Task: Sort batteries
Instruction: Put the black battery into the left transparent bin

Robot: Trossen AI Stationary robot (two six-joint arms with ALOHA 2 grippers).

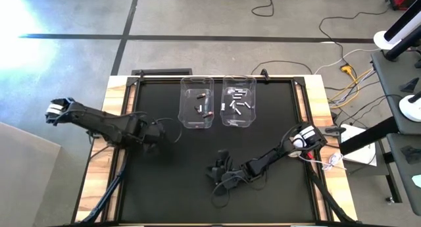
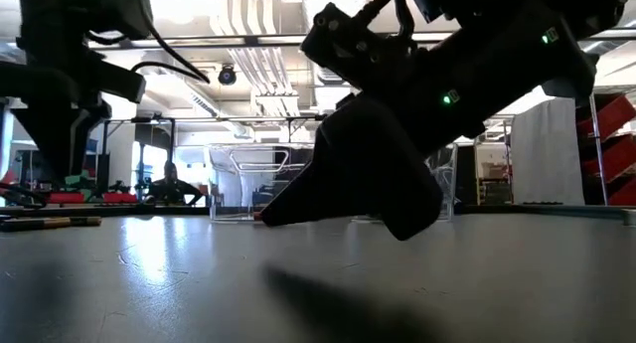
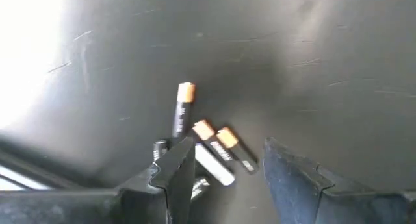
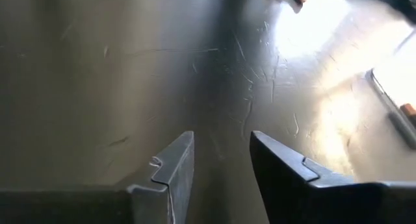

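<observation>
Black table mat point(image 1: 164, 181) framed by a pale wooden border point(image 1: 92, 181). Two clear, colourless plastic bins: the left bin point(image 1: 197, 102) holds dark batteries point(image 1: 200, 109) with small red marks; the right bin point(image 1: 239, 101) holds silvery-white batteries point(image 1: 238, 104). Both arms are black; the left arm point(image 1: 99, 122) ends in a white patch at its far end, and the right arm point(image 1: 276, 153) carries a white part with a red spot. On the mat in the left wrist view, loose batteries point(image 3: 214, 149) are black with copper-orange ends, but one is silvery-white. Grey floor point(image 1: 197, 16) crossed by dark lines.
</observation>
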